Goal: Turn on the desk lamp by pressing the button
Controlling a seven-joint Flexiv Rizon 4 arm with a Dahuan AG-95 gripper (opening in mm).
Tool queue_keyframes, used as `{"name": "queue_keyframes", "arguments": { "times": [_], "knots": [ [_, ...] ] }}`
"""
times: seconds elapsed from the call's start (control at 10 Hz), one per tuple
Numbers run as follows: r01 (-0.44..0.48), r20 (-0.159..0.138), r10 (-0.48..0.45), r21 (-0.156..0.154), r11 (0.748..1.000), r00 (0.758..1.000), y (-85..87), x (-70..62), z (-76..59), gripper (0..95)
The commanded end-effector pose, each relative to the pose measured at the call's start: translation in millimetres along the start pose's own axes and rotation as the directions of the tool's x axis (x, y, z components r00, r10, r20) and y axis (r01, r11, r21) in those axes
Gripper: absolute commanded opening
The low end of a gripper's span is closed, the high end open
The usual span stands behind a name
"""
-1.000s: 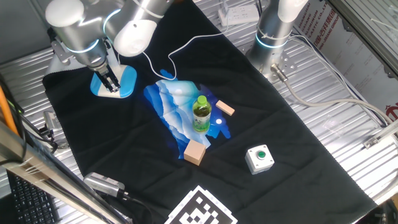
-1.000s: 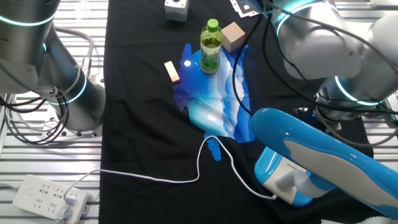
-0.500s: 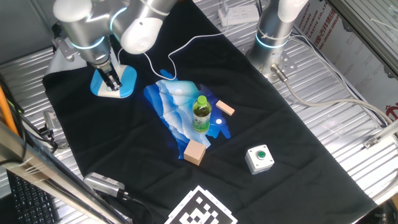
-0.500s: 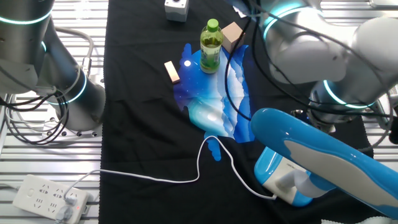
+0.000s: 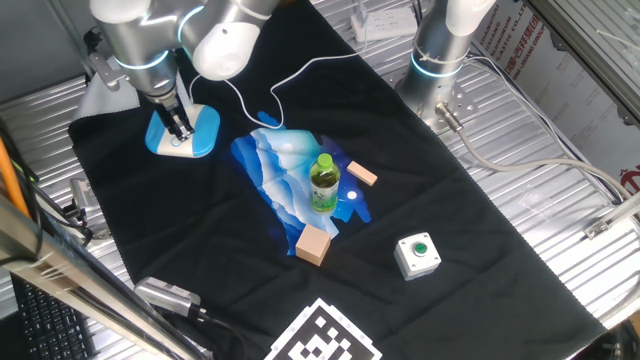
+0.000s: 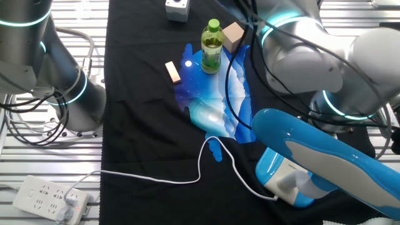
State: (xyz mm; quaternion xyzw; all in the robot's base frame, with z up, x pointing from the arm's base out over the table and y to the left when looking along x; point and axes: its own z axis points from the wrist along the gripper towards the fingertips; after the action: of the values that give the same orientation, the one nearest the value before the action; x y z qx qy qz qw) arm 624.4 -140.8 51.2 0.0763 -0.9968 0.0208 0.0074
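Note:
The desk lamp's light-blue base (image 5: 203,136) sits at the far left of the black cloth in one fixed view. My gripper (image 5: 180,136) points down with its fingertips on or just above the base's white top panel. The fingers are shut. In the other fixed view the lamp fills the lower right: its base (image 6: 280,179) with the white panel, and its long blue-backed head (image 6: 325,156) above it. The head hides my gripper there. No button is visible on the lamp there.
The lamp's white cable (image 5: 290,80) runs to a power strip (image 6: 47,200). A blue patterned cloth (image 5: 275,165) holds a green bottle (image 5: 323,183). Two wooden blocks (image 5: 313,245) (image 5: 362,175) lie beside it. A white box with a green button (image 5: 417,254) stands nearer. A second arm's base (image 5: 440,55) stands at the back.
My arm's upper joints have swung a little; the fingertips have shifted slightly toward the back and stay over the lamp base. Nothing else has moved.

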Motion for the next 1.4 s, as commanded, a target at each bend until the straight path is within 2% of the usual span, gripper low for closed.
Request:
{"name": "queue_keyframes", "arguments": {
  "times": [0.1, 0.5, 1.0, 1.4],
  "knots": [
    [0.005, -0.001, -0.005, 0.001, 1.000, 1.000, -0.8, 0.8, 0.6, 0.0],
    [0.025, -0.001, -0.025, -0.001, 1.000, 1.000, -8.0, -5.2, 5.3, 0.0],
    [0.031, -0.008, -0.031, -0.006, 0.999, 0.999, -7.9, -13.5, 5.5, 0.0],
    [0.044, -0.009, -0.044, -0.009, 0.999, 0.999, -14.7, -13.3, 5.4, 0.0]
  ]
}}
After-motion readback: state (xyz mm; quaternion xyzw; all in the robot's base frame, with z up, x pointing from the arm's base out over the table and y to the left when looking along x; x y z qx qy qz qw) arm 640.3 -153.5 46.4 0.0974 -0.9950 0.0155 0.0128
